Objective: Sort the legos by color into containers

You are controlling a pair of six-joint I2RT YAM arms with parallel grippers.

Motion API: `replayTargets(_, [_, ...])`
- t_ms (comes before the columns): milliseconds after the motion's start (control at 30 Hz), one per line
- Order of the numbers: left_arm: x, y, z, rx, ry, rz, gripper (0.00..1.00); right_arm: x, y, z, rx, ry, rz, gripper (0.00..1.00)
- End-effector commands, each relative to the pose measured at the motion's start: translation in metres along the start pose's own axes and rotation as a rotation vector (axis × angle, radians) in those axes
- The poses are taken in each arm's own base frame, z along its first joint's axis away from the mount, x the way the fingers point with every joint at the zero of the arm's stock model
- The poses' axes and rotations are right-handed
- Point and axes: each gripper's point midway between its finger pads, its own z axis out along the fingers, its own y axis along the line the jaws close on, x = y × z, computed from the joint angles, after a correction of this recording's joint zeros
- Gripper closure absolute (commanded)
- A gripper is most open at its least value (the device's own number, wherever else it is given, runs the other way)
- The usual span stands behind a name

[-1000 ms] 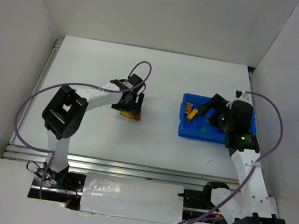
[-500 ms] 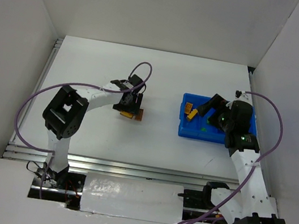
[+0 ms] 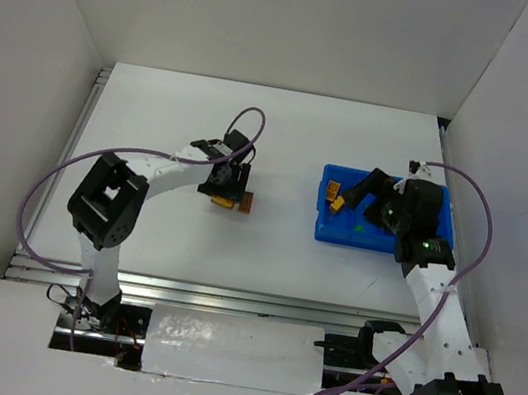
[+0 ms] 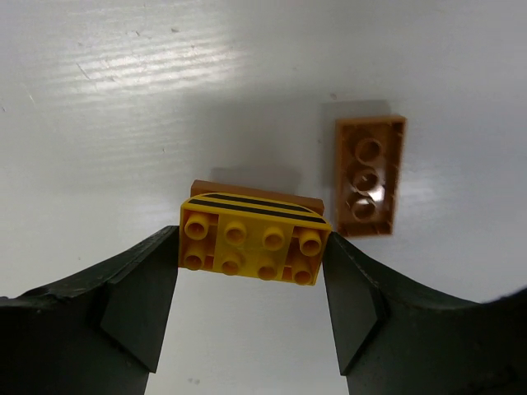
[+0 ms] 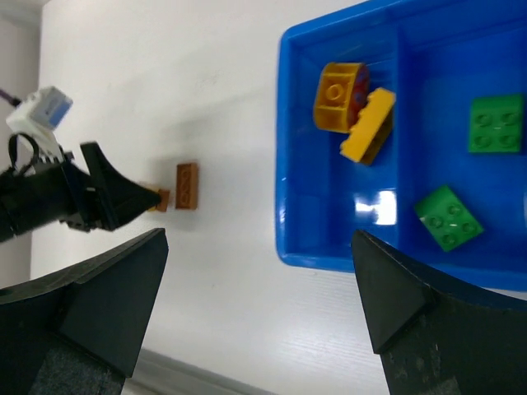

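Two green legos (image 5: 496,123) (image 5: 447,216) & two yellow-orange legos (image 5: 339,97) (image 5: 369,125) are lying in adjoining compartments of the blue tray (image 5: 284,164) under the wide-open R gripper (image 5: 259,239), while the L gripper (image 4: 251,251) is pinching a striped yellow lego (image 4: 247,234) at mid-table (image 4: 82,82), long axis finger-to-finger, beside two brown legos (image 4: 369,175) (image 4: 247,188).

tray (image 5: 329,222) right, 4 legos (image 5: 496,123) inside, perhaps 3 loose legos (image 4: 369,175) left

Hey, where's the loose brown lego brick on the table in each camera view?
Top external: brown brick, just left of centre.
Left wrist: upper right.
Right wrist: left-centre, left of the blue tray.
Shared landmark: the left gripper, closed on a yellow brick beside it.
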Motion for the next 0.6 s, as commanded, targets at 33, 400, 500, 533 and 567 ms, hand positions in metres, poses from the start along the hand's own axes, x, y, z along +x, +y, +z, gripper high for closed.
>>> replayTargets(33, [-0.019, -0.03, -0.062, 0.215, -0.095, -0.012, 1.0, 0.005, 0.045, -0.006, -0.256, 0.03, -0.08, 0.0])
replayTargets(400, [-0.016, -0.125, -0.255, 0.955, -0.32, 0.177, 1.0, 0.008, 0.116, -0.061, -0.603, 0.063, -0.16, 0.0])
replayTargets(500, [-0.006, -0.136, -0.297, 1.126, -0.364, 0.238, 1.0, 0.007, 0.129, -0.073, -0.65, 0.09, -0.138, 0.0])
replayTargets(533, [-0.004, -0.135, -0.312, 1.168, -0.393, 0.259, 1.0, 0.007, 0.132, -0.076, -0.658, 0.101, -0.125, 0.0])
replayTargets(567, [0.0, -0.138, -0.32, 1.214, -0.42, 0.295, 1.0, 0.009, 0.134, -0.078, -0.661, 0.133, -0.087, 0.0])
